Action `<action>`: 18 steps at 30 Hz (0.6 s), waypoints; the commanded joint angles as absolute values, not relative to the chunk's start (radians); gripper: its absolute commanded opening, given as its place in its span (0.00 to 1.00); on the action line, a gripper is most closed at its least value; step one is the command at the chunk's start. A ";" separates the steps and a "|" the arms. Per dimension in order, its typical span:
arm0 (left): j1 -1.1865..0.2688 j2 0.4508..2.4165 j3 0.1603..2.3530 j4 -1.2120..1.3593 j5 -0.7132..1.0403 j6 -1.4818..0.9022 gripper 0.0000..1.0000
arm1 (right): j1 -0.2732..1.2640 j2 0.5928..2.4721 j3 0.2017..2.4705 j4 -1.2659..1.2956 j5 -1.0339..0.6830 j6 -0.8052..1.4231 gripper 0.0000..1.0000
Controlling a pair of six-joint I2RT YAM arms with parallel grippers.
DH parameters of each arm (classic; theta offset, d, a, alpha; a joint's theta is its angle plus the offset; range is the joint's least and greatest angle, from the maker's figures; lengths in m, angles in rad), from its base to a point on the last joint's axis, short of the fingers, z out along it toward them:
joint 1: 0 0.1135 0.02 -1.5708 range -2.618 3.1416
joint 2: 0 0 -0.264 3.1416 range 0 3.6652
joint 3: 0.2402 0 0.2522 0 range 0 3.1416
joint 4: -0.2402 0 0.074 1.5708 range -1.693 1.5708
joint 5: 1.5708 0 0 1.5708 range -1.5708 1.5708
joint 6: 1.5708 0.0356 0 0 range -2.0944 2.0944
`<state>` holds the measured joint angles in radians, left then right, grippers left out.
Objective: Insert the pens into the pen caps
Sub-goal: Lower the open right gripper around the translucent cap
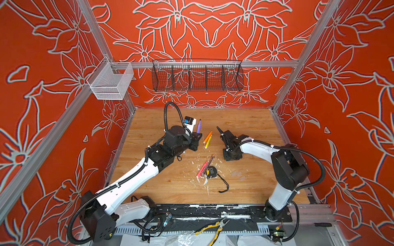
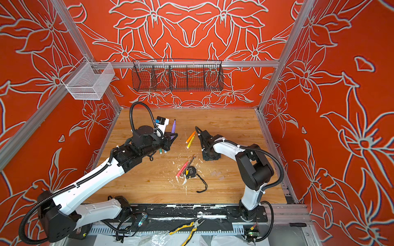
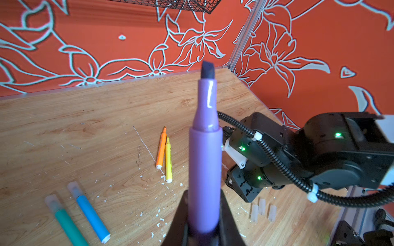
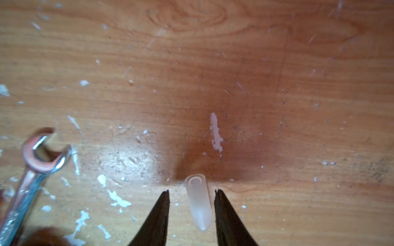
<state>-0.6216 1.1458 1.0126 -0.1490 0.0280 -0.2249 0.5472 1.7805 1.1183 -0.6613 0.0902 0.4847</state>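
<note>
Clear plastic, the pen cap [image 4: 199, 204] lies on the wood [image 4: 298, 64] right of mid-table between the right gripper's [image 4: 192, 191] parted jaws, unpinched, and may squirt away if they close off-centre; the left gripper [image 3: 203, 204], farther left, clamps the purple pen [image 3: 204, 149] tip-up.

The wooden surface [image 1: 245, 127] is speckled with white flecks [image 1: 205, 181]. An orange pen [image 1: 207, 136] and a yellow pen [image 1: 208, 142] lie side by side. A pink pen [image 1: 202, 168] lies just beside a wrench [image 1: 210, 160] and a tape measure [image 1: 211, 172]. A green pen [image 3: 66, 221] and a blue pen [image 3: 90, 213], both capped, lie parallel. Three clear caps [image 3: 261, 206] sit clustered.
</note>
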 commanded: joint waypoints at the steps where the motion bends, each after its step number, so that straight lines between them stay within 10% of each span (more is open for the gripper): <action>1: -0.621 1.137 1.011 -0.150 0.021 -0.219 0.00 | 0.546 1.819 1.143 -0.711 0.102 0.488 0.35; 18: -0.621 1.157 1.017 -0.146 0.019 -0.220 0.00 | 0.547 1.769 1.062 -0.683 0.085 0.486 0.32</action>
